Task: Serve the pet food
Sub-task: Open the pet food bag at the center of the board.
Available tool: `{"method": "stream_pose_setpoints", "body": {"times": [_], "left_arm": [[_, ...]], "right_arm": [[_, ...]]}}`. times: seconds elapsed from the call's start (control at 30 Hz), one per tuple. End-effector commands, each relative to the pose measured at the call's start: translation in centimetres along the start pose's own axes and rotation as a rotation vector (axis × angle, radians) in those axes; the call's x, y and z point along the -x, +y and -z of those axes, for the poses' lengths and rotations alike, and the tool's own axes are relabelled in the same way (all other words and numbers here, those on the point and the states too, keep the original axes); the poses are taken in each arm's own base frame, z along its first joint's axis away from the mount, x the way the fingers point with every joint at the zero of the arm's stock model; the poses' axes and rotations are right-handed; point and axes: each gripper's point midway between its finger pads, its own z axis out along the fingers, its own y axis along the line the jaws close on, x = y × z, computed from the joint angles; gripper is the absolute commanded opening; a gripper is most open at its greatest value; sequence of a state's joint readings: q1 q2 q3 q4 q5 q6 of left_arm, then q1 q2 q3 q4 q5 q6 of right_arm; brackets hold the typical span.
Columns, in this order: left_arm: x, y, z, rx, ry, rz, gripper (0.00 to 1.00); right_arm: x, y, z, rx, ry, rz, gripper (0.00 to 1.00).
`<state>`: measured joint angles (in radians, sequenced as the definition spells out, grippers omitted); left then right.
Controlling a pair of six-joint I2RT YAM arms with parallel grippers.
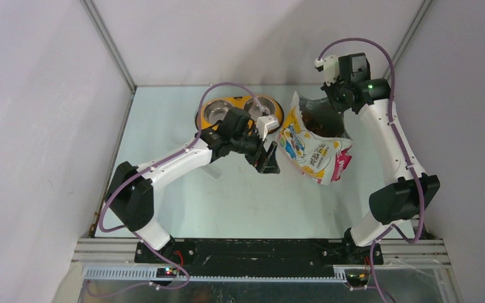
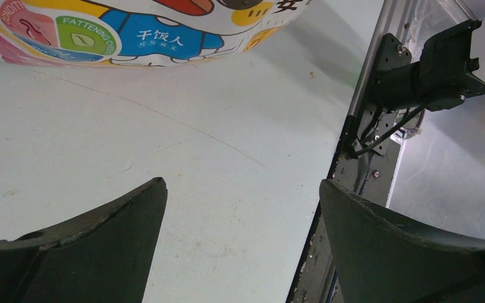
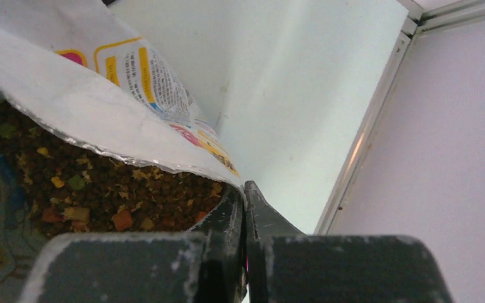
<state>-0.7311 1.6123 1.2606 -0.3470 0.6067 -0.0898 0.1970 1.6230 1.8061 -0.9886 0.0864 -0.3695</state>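
The yellow-white foil bag (image 1: 312, 150) with the cartoon cat and pink base stands tilted on the table, right of centre, its mouth open. Brown kibble (image 3: 101, 186) with some coloured bits fills it in the right wrist view. My right gripper (image 1: 325, 106) is shut on the far rim of the bag (image 3: 82, 101); its jaws (image 3: 244, 187) pinch the foil edge. My left gripper (image 1: 269, 158) is open and empty, just left of the bag and well above the table. In the left wrist view it (image 2: 240, 184) frames bare table, with the bag's printed side (image 2: 139, 31) at the top.
The yellow double bowl (image 1: 207, 120) with two steel cups stands at the back, partly hidden behind my left wrist. The enclosure's walls close in on three sides. The right arm's base (image 2: 429, 69) and the table's near edge show in the left wrist view.
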Motion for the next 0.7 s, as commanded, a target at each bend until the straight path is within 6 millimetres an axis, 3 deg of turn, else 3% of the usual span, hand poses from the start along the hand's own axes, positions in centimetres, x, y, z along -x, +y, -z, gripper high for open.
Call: {"method": "stream_pose_setpoints", "body": {"times": [0.0,0.17,0.37,0.47,0.67], "left_arm": [[2.4,-1.2,0.3,-0.031,-0.049,-0.030,0.98],[2.5,-1.3,0.4,-0.032,-0.050,-0.032,0.98],[2.5,-1.4,0.4,-0.034,-0.051,-0.033,0.98],[2.5,-1.4,0.5,-0.034,-0.053,-0.034,0.98],[2.5,-1.4,0.5,-0.032,-0.054,-0.035,0.98]], "right_arm": [[5.9,-6.1,6.4,-0.279,-0.250,-0.071,0.00],[8.2,-9.0,9.8,-0.407,-0.322,-0.086,0.00],[9.3,-11.0,11.7,-0.508,-0.342,-0.100,0.00],[9.7,-10.7,11.9,-0.500,-0.354,-0.091,0.00],[9.6,-8.5,10.1,-0.463,-0.350,-0.057,0.00]]}}
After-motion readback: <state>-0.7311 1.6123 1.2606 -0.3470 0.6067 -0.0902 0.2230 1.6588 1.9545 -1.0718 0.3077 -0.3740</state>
